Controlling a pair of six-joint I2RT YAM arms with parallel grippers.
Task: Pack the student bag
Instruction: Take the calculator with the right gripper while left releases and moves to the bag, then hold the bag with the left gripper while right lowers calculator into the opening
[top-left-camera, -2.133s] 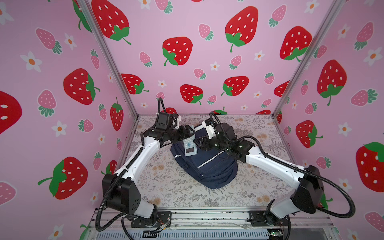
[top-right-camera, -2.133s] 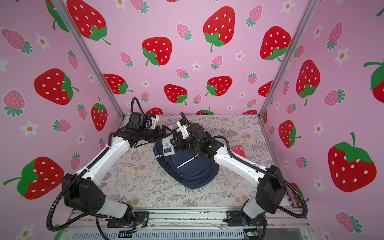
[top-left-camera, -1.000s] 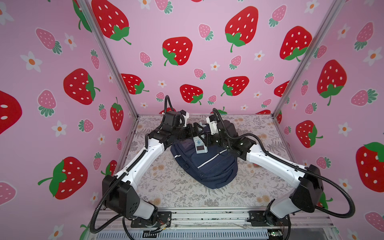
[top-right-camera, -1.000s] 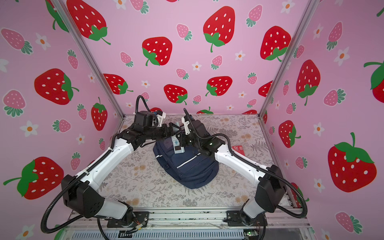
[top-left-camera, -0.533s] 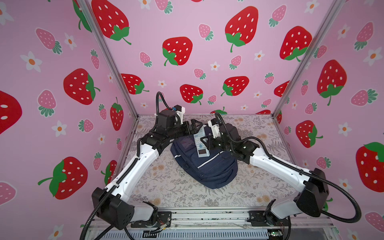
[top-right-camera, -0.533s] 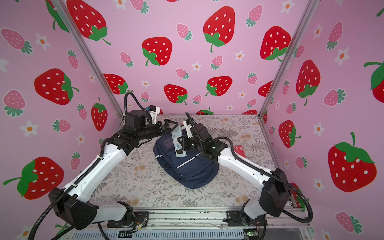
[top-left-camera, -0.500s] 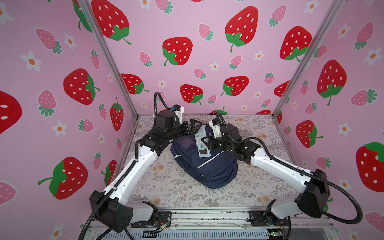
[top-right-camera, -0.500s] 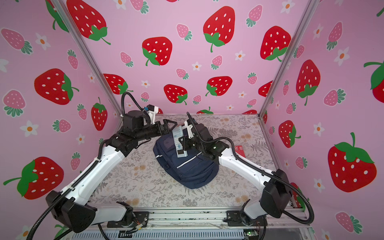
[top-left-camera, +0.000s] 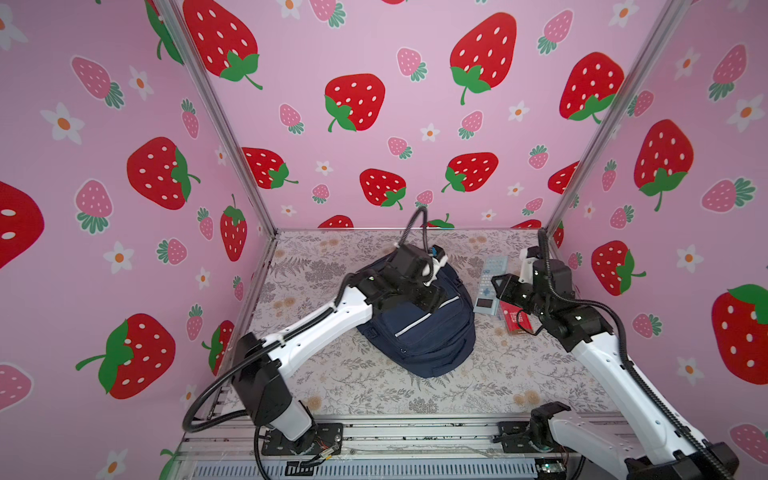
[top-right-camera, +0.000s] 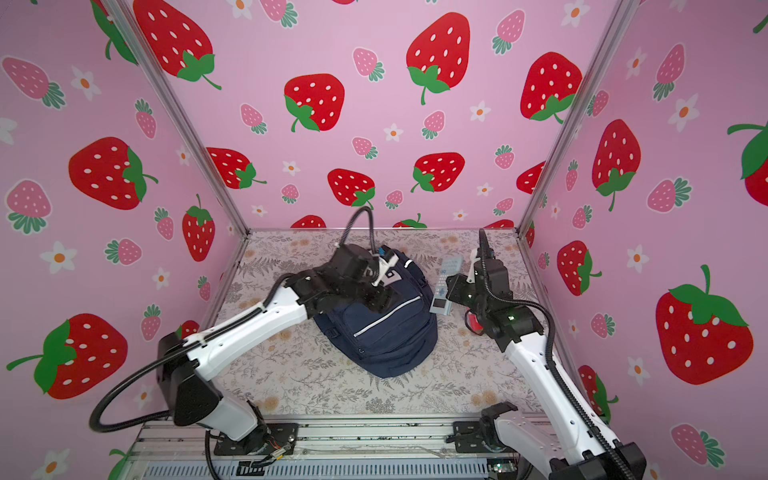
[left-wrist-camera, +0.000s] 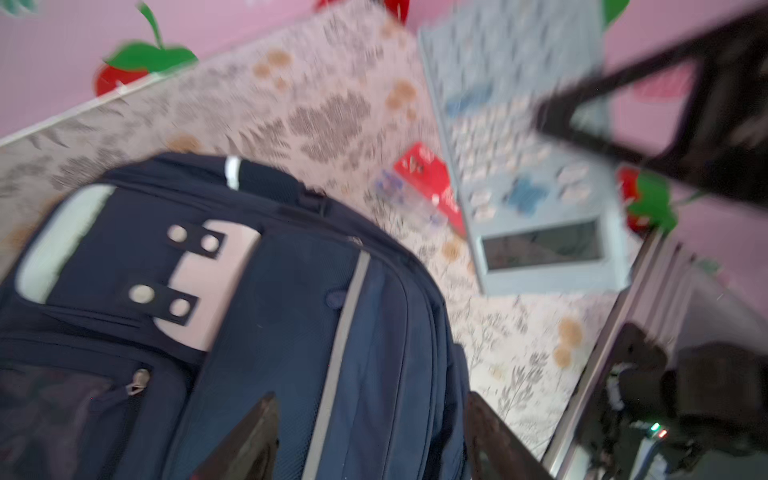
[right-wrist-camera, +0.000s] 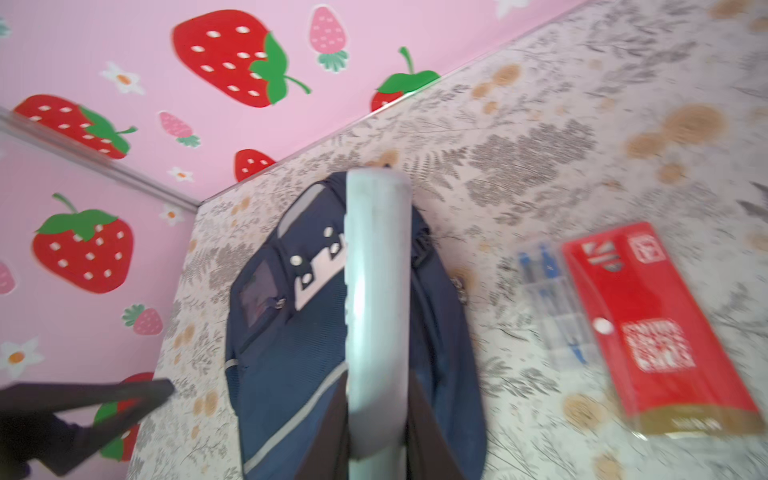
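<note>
Two arms share one table (top-left-camera: 374, 386), which is closed on three sides by strawberry-print walls (top-left-camera: 374, 62). The open side, at the bottom of both top views, ends in a metal rail (top-left-camera: 415, 432).

One student bag (top-left-camera: 419, 336) lies flat in the middle of the table, with its top end toward the back wall. Bare floral surface shows to the left of the bag, below it down to the rail, and at the lower right. The strip between the bag and the back wall is narrower.

The left gripper (top-left-camera: 432, 298) hangs over the upper part of the bag. In the left wrist view its fingers (left-wrist-camera: 253, 440) stand spread, with navy fabric and a silver stripe between them. Whether they touch the fabric cannot be told.

The right gripper (top-left-camera: 496, 286) sits to the right of the bag, near the right wall. In the right wrist view its fingers (right-wrist-camera: 432, 436) pinch one pale blue-grey calculator (right-wrist-camera: 376, 291). In both top views the calculator's display end points toward the bottom of the frame, and it is apart from the bag.

One red packet (top-left-camera: 515, 322) lies on the table just right of the calculator, partly under the right arm. Its clear part holds blue-tipped pens, too blurred to count.
</note>
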